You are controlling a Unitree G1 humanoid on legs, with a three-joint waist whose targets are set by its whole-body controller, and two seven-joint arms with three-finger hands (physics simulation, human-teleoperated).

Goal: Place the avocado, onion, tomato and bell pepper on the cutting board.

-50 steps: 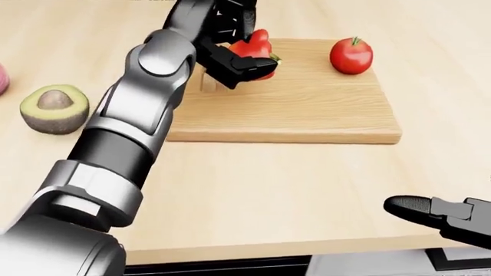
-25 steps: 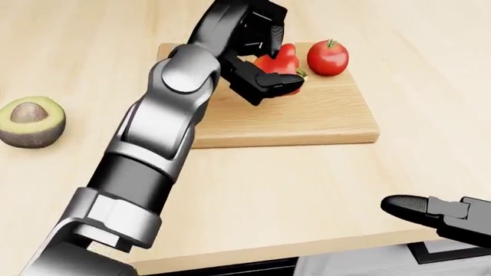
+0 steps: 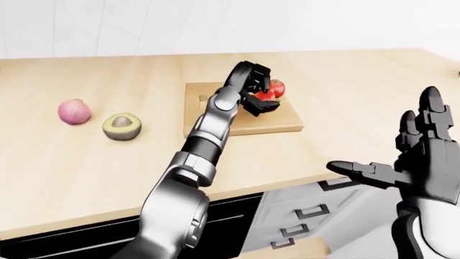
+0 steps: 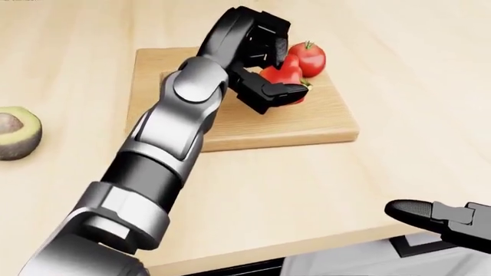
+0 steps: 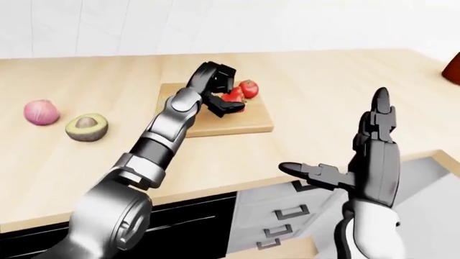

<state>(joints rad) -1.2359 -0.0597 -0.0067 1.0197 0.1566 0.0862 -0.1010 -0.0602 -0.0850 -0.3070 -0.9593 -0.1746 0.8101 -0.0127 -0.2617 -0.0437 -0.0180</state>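
Note:
My left hand (image 4: 270,68) is shut on the red bell pepper (image 4: 292,66), low over the wooden cutting board (image 4: 322,123). The pepper sits right beside the tomato (image 4: 308,56), which rests at the board's upper right corner. I cannot tell whether the pepper touches the board. The halved avocado (image 3: 121,125) and the red onion (image 3: 74,111) lie on the counter to the left of the board. My right hand (image 3: 413,159) hangs open and empty off the counter's near edge at the lower right.
The light wood counter (image 3: 86,162) runs across the view, with a white wall behind it. Below its near edge are a dark appliance front (image 3: 64,245) and white drawers with handles (image 3: 306,210).
My left hand has carried the bell pepper rightward across the board, close to the tomato. The head view has shifted, so board and avocado slide left. The right hand has barely moved.

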